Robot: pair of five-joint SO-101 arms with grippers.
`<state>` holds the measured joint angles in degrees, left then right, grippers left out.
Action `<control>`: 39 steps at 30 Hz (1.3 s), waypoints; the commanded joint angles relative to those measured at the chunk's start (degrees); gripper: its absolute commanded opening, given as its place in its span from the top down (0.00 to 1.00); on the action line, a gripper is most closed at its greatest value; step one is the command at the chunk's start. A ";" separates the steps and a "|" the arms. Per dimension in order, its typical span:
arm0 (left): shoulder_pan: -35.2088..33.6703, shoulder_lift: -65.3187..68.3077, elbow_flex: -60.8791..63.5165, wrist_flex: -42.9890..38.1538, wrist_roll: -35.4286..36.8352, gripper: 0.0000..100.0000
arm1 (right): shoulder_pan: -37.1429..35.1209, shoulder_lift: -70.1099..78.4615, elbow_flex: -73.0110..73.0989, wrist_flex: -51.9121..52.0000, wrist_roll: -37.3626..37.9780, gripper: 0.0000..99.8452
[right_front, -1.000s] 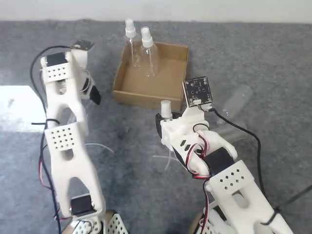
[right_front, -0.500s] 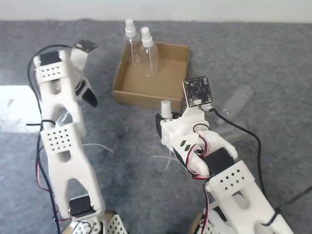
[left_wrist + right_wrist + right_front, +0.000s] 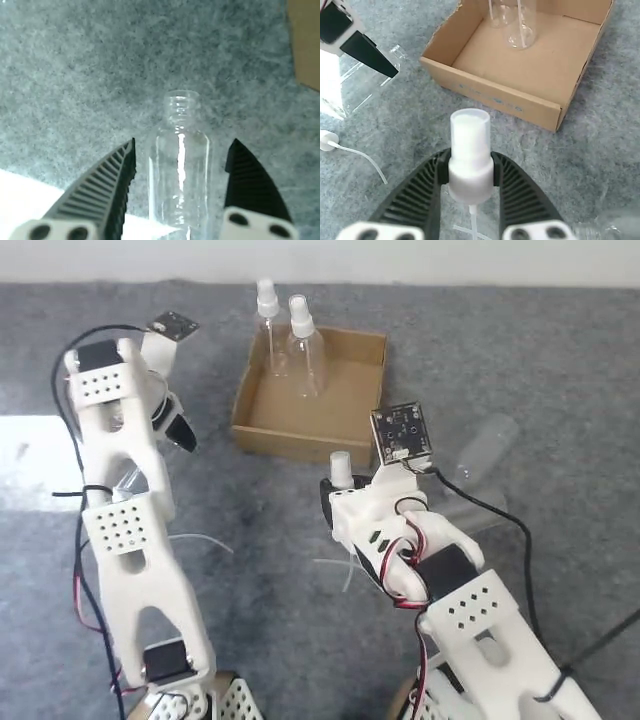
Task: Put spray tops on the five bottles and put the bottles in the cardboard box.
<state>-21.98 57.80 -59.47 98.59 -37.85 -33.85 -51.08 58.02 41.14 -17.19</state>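
A clear bottle [image 3: 179,165] without a top lies on the grey carpet, its neck pointing away from the wrist. My left gripper [image 3: 183,146] is open, one finger on each side of the bottle with a gap on both sides. In the high view that left gripper [image 3: 176,430] sits left of the cardboard box [image 3: 262,430]. My right gripper [image 3: 470,165] is shut on a white spray top [image 3: 469,150], held upright in front of the box [image 3: 490,92]. That spray top [image 3: 341,467] shows just before the box's near wall. Two capped bottles [image 3: 304,345] stand in the box's far corner.
Another clear bottle [image 3: 482,452] lies on the carpet right of the box. A loose spray top with a thin tube [image 3: 329,141] lies near the left arm, and more tubes [image 3: 346,570] lie on the carpet between the arms. A bright patch of light falls on the carpet at the left.
The left arm has raised and turned its gripper a little and opened it wider. The right arm with the spray top has barely moved.
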 commanded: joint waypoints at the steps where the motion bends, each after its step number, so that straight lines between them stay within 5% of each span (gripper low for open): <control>1: -0.18 -3.96 -2.33 1.76 -0.53 0.73 | 0.66 -2.77 -0.88 -1.10 0.97 0.99; 30: 0.18 1.05 -5.05 1.93 -0.26 0.77 | 0.66 -2.77 -0.88 -1.01 0.88 0.99; 39: 0.62 0.44 -5.23 2.02 -0.26 0.85 | 0.66 -2.77 -0.88 -1.01 0.88 0.99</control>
<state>-21.80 60.00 -61.93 98.68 -37.85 -33.85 -51.08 58.02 41.14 -16.92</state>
